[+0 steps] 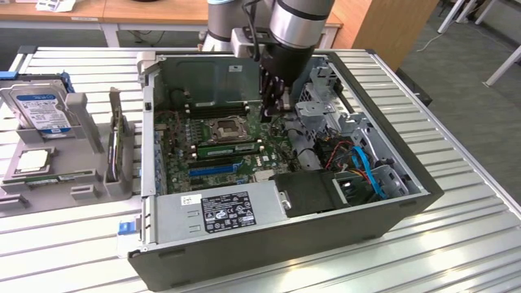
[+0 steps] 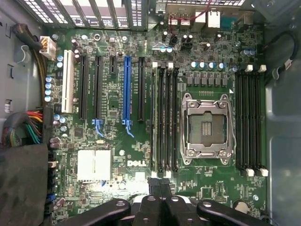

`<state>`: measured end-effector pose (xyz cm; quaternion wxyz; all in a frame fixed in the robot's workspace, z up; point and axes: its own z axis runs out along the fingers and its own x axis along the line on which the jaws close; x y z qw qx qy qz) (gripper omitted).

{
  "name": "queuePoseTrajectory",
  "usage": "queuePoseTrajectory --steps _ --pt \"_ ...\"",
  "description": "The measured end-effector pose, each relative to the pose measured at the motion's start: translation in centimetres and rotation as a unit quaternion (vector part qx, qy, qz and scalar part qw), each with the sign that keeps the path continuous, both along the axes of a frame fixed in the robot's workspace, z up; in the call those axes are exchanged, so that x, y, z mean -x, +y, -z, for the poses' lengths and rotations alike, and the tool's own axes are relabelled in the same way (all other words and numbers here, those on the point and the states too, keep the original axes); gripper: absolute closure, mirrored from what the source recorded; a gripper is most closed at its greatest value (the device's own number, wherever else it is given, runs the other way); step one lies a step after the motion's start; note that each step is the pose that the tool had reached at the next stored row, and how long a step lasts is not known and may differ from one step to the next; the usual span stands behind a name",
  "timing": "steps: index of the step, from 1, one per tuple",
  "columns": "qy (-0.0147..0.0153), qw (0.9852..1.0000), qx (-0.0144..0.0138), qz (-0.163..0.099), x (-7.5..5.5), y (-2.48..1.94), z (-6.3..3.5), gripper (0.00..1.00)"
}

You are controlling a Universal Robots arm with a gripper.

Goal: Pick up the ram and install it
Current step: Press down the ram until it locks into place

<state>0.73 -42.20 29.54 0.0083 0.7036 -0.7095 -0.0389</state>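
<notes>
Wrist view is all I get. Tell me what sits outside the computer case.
Observer: A grey tray sits beside the case, at the exterior view's left, with a hard drive propped up in it.
Operator: List what else it holds.
Observer: A green memory stick lies flat in it.
Operator: Now place the arm.
Observer: The arm comes down into the case from its far side, claw above the board.
</notes>
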Motion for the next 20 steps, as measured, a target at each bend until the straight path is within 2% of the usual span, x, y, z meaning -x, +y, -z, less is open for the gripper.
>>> queuePoseTrajectory --steps 20 --pt "0.0 1.0 0.0001 0.0 0.0 0.0 1.6 0.9"
